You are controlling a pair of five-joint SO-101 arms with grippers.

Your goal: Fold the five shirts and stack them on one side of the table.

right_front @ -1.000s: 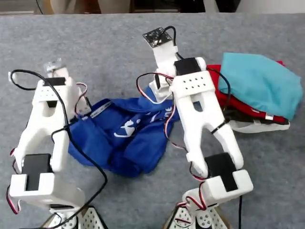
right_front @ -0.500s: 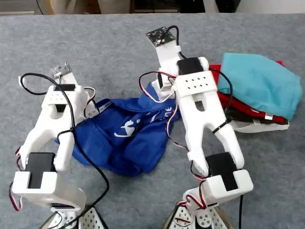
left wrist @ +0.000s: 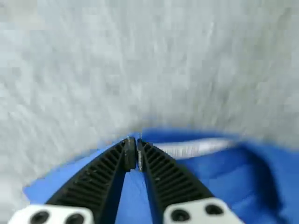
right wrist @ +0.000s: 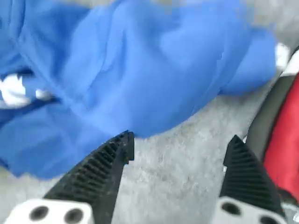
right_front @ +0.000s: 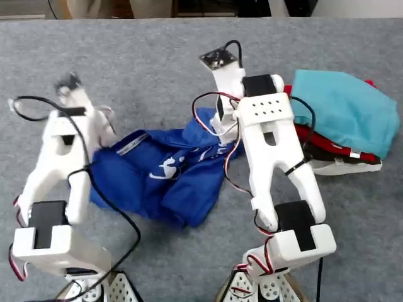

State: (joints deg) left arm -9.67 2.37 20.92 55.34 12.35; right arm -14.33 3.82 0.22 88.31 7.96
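Pinching crumpled blue shirt (right_front: 165,187) hem: ribbed left fingers (left wrist: 106,173); right fingers (right wrist: 105,163) apart.

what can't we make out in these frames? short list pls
- High view: the teal shirt covers the stack. Just the layer edges show under it, so the shirt count is unclear.
- High view: the right arm hides one end of the blue shirt.
- Left wrist view: blurred, so it is unclear how much cloth the left gripper pinches.
- Right wrist view: the stack is cut off by the edge.
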